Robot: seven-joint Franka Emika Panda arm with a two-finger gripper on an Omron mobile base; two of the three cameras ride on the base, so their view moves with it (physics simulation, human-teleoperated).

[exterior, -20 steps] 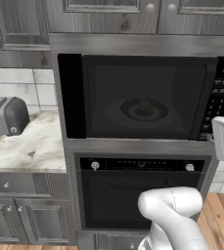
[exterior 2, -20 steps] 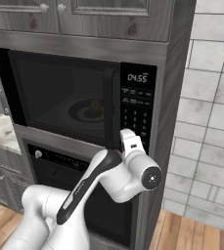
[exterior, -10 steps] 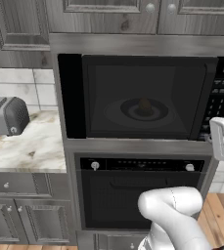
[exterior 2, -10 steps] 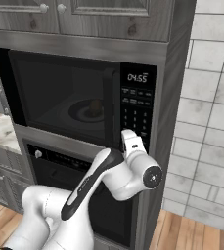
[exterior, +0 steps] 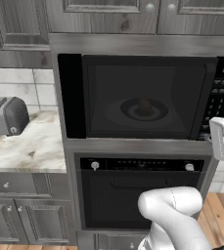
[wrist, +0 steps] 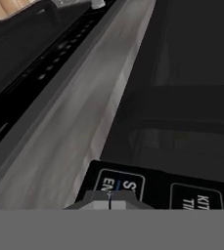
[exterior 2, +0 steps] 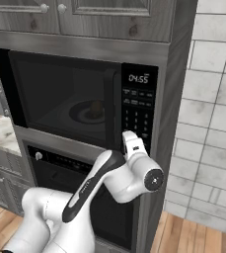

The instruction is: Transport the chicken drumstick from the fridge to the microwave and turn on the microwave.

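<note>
The microwave (exterior: 133,97) is built into the grey cabinetry and its dark glass door is closed. Through the glass the chicken drumstick (exterior: 144,105) (exterior 2: 95,108) rests on a plate on the round turntable. My gripper (exterior 2: 127,134) is shut and empty, its tips right at the bottom of the black button panel (exterior 2: 136,116), whose clock is lit. In the hand view the shut gripper (wrist: 110,197) sits just short of the lowest row of buttons (wrist: 121,183); whether it touches them I cannot tell. The white hand (exterior: 220,136) shows at the microwave's right edge. The fridge is out of view.
A black oven (exterior: 138,195) with knobs sits directly under the microwave. To the left, a grey toaster (exterior: 6,115) stands on a marble counter (exterior: 30,146). A white tiled wall (exterior 2: 208,123) runs on the right, above a wooden floor.
The hand has shifted a little closer to the panel's bottom edge. The fingers stay shut and the door stays closed.
</note>
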